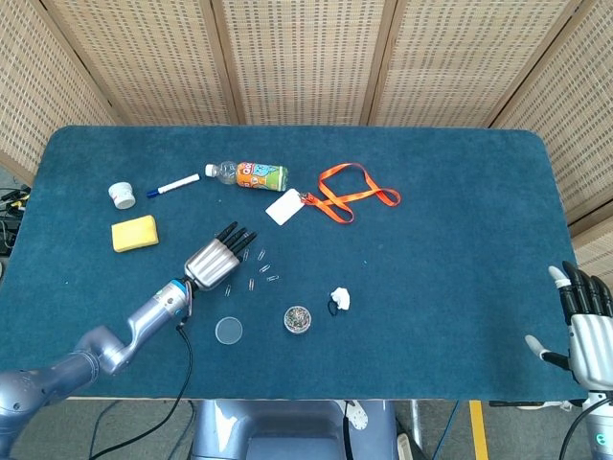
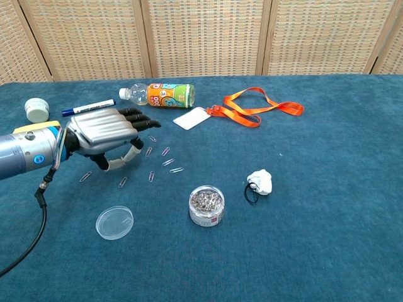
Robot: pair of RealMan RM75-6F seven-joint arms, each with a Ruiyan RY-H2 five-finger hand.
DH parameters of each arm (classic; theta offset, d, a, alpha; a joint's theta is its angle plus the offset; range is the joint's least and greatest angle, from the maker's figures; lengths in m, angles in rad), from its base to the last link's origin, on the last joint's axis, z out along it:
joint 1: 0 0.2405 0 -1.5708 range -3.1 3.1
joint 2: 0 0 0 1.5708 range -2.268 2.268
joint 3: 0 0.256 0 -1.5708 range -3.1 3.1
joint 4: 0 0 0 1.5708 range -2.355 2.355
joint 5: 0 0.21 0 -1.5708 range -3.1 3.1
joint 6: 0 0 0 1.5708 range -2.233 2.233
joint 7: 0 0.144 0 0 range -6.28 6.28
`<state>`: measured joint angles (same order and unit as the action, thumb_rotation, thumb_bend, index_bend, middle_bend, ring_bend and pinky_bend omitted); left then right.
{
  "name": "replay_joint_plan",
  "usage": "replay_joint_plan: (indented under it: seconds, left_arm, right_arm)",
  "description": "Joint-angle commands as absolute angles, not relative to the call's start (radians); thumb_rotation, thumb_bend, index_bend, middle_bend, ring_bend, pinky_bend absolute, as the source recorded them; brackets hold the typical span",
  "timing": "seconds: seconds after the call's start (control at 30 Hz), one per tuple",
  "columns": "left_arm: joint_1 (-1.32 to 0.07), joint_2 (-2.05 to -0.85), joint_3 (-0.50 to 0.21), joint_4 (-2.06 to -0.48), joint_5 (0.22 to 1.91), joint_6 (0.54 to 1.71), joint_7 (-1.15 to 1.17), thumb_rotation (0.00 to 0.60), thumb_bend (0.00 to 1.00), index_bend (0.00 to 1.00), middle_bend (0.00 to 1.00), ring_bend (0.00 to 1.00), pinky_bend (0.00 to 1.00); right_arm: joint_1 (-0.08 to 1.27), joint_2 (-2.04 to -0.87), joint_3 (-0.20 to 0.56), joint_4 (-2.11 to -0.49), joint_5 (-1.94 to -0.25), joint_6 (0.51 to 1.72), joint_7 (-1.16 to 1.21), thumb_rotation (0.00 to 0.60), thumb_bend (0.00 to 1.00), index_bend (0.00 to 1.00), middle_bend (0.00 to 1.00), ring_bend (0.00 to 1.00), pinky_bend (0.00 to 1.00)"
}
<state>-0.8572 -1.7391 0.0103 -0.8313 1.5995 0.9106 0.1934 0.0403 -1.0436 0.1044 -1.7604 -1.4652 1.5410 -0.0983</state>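
Head view only: right robot hand (image 1: 586, 326) open, off table edge (image 1: 383, 398).

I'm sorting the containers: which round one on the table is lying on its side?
The bottle, lying flat near the marker. The clip jar and the white jar stand upright.

On the blue worktop (image 1: 450, 230): a small bottle (image 1: 251, 175) lying on its side, a white card (image 1: 285, 206) joined to an orange lanyard (image 1: 352, 194), a blue-capped marker (image 1: 173, 185), a white round cap (image 1: 122, 195) and a yellow sponge (image 1: 134, 233). Nearer the front edge, a crumpled white object (image 2: 260, 181) with a black loop. Woven screens (image 1: 306, 57) stand behind.
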Motion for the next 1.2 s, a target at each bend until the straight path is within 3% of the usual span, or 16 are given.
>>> replay_joint_plan:
  seconds: [0.03,0.3,0.47,1.2]
  left_arm:
    - [-0.859,-1.697,-0.009,-0.893,1.603,0.956,0.175,0.6,0.47,0.68,0.0,0.0,0.0]
    - [-0.87,-1.584,-0.047,-1.176,1.63,1.047,0.196,0.6,0.48,0.68,0.0,0.0,0.0]
    - [-0.904,-1.568,-0.041,-1.335,1.647,0.998,0.236,0.6,0.48,0.68,0.0,0.0,0.0]
    - [-0.948,-1.671,-0.04,-1.353,1.584,0.867,0.381,0.6,0.48,0.68,0.0,0.0,0.0]
  right_arm:
    - [0.039,-1.042,0.104,-1.761,-1.466,1.542,-0.096,0.6,0.0,0.02,0.0,0.0,0.0]
    - [0.039,-1.04,0.104,-1.762,-1.467,1.542,-0.092,0.6,0.0,0.02,0.0,0.0,0.0]
    - [0.039,-1.042,0.104,-1.762,-1.469,1.545,-0.096,0.6,0.0,0.02,0.0,0.0,0.0]
    - [0.019,-1.023,0.105,-1.753,-1.471,1.57,-0.04,0.6,0.0,0.02,0.0,0.0,0.0]
